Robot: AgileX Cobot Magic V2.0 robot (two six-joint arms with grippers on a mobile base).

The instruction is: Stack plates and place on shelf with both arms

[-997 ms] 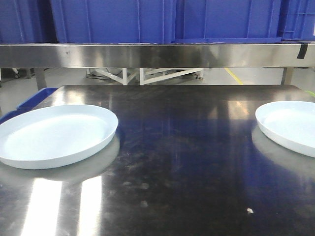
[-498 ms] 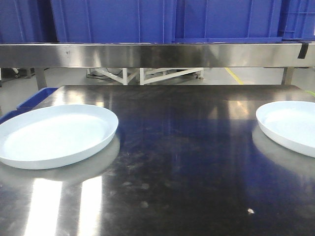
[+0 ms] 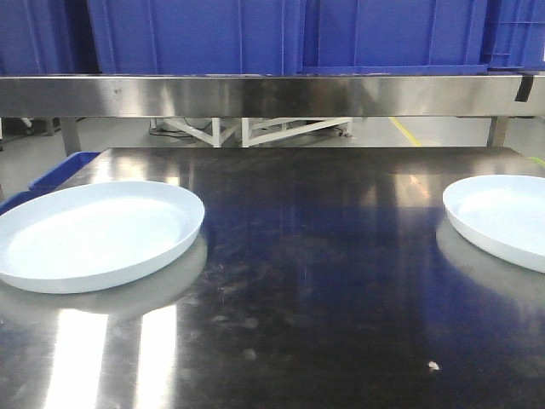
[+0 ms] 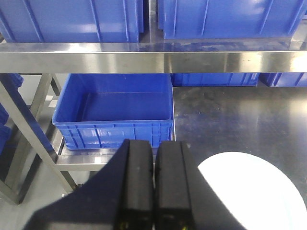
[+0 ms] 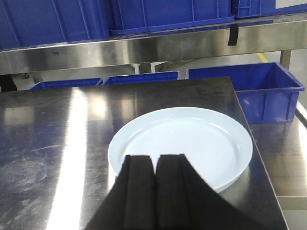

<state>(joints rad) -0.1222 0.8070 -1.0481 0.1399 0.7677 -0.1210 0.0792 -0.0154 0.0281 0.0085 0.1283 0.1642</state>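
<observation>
Two white plates lie apart on the steel table. The left plate sits at the table's left; it also shows in the left wrist view, to the right of my left gripper. The right plate is cut by the frame's right edge; in the right wrist view it lies just ahead of and partly under my right gripper. Both grippers are shut and empty, held above the table. Neither arm shows in the front view.
A steel shelf runs across the back above the table, with blue crates on it. An open blue crate sits on a lower rack left of the table. Another blue crate stands beyond the table's right edge.
</observation>
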